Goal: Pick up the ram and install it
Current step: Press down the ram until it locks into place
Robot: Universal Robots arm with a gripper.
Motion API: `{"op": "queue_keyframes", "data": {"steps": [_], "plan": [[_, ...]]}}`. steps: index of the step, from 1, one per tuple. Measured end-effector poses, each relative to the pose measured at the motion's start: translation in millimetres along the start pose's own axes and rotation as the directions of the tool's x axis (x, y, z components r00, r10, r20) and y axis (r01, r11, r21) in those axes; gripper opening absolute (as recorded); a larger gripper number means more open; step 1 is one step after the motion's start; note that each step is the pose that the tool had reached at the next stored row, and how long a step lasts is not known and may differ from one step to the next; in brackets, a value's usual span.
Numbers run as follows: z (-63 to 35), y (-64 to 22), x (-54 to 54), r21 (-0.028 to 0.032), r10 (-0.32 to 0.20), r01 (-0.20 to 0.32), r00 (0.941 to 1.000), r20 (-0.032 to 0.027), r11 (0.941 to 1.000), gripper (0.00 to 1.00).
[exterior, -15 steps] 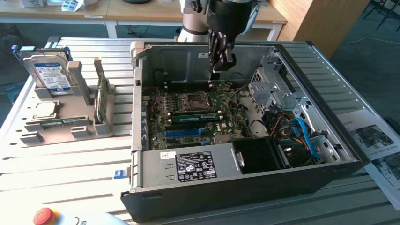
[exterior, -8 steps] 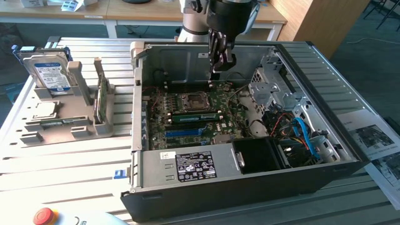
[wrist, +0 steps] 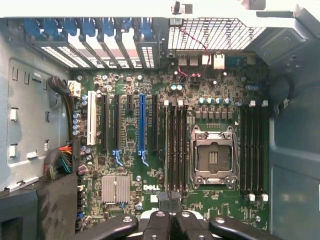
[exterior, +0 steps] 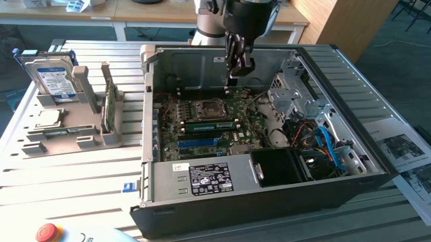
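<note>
**Ram in its slot, gripper overhead.** The arm's gripper (exterior: 239,68) is hanging above the open computer case (exterior: 377,166), at about twelve o'clock from the processor socket (exterior: 207,108) in the exterior view. Its fingers (wrist: 157,222) are sitting narrow, drawn almost together, with no stick showing between them.

The ram (exterior: 210,126), a long green stick, is standing on its edge in a slot of the motherboard (exterior: 171,121). It is just beside the socket, at six o'clock from it in the exterior view, and apart from the gripper.

In the wrist view the camera is looking straight down on the board. The fingers are hovering over the end of the bank of black memory slots (wrist: 177,150) that is running alongside the socket's metal frame. A blue expansion slot (wrist: 141,125) is lying farther from the socket on that same side.

At nine o'clock from the case in the exterior view, a grey holder (exterior: 88,136) is resting on the slatted table (exterior: 67,176). It is carrying a hard drive (exterior: 54,75) standing upright and a square processor chip (exterior: 48,118) lying flat. A red button (exterior: 48,232) is sitting at the table's near edge, at about eight o'clock from the case.
</note>
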State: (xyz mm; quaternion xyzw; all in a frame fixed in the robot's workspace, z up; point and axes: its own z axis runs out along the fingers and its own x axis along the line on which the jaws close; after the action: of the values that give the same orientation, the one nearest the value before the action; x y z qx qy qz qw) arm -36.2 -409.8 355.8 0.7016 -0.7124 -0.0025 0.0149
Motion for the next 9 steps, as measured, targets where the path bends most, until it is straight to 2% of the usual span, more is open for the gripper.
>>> {"op": "queue_keyframes", "data": {"steps": [9], "plan": [[-0.4,-17.8,3.5,-0.0015,0.0,0.0,1.0,0.0,1.0,0.1]]}}
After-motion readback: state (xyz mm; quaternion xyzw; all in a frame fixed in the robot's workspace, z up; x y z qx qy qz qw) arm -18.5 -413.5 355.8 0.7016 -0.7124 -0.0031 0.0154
